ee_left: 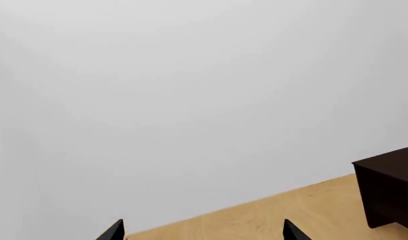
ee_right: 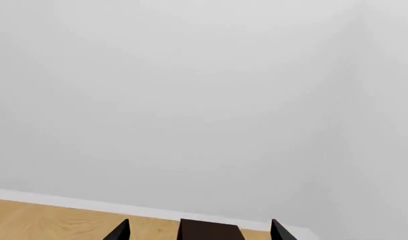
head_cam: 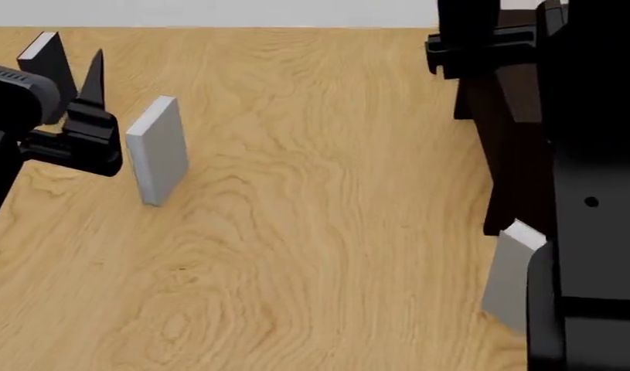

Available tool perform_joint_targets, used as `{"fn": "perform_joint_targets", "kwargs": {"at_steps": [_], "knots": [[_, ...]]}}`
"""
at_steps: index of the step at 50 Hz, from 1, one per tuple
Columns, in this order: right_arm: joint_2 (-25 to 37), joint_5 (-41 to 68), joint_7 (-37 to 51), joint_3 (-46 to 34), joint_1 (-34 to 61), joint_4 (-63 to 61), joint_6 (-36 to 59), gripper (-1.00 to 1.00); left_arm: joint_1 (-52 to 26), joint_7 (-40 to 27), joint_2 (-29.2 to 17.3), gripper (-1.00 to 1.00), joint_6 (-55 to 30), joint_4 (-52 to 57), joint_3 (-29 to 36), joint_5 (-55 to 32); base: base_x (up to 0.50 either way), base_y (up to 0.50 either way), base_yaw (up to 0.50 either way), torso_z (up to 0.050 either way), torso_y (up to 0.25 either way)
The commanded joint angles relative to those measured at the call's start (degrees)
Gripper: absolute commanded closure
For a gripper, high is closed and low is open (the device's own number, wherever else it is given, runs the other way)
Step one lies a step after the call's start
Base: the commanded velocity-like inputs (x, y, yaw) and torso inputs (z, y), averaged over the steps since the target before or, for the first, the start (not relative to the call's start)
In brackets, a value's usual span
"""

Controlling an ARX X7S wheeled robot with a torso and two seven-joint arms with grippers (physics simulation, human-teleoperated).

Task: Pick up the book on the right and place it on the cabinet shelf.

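While book stands beside cabinet, both arms' fingers wide, holding nothing

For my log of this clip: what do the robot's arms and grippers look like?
Both arms are matte black with blocky housings. The left gripper has thin, tapered, blade-like black fingers ending in points. The right arm is a broad black casing with a small round hole. No cables or markings show.

Wide bare table stretch between grey book and cabinet. Right arm crowds cabinet front, partly covering pale book beside it.
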Motion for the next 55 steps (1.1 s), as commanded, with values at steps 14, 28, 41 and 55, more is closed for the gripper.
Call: {"fn": "perform_joint_targets", "kwargs": {"at_steps": [14,28,41,55], "knots": [[-0.2,0.5,0.5,-0.6,-0.5,0.2,0.0,-1.00,0.3,-1.2,-0.5,-1.00,0.5,0.1,0.1,0.0,0.50,0.00,0.00,0.000,0.000],[-0.5,1.2,0.3,-0.9,-0.7,-0.7,0.8,-1.00,0.4,-1.7,-0.8,-1.00,0.5,0.5,0.1,-0.2,0.50,0.00,0.00,0.000,0.002],[-0.6,1.7,0.2,-0.7,-1.3,-0.6,0.7,-1.00,0.4,-2.0,-1.2,-1.00,0.4,0.9,0.4,-0.3,0.50,0.00,0.00,0.000,0.002],[-0.1,1.6,0.7,-0.7,-1.5,-0.7,0.3,-1.00,0.6,-2.1,-1.4,-1.00,0.7,0.8,0.8,-0.6,0.21,0.00,0.00,0.000,0.002]]}}
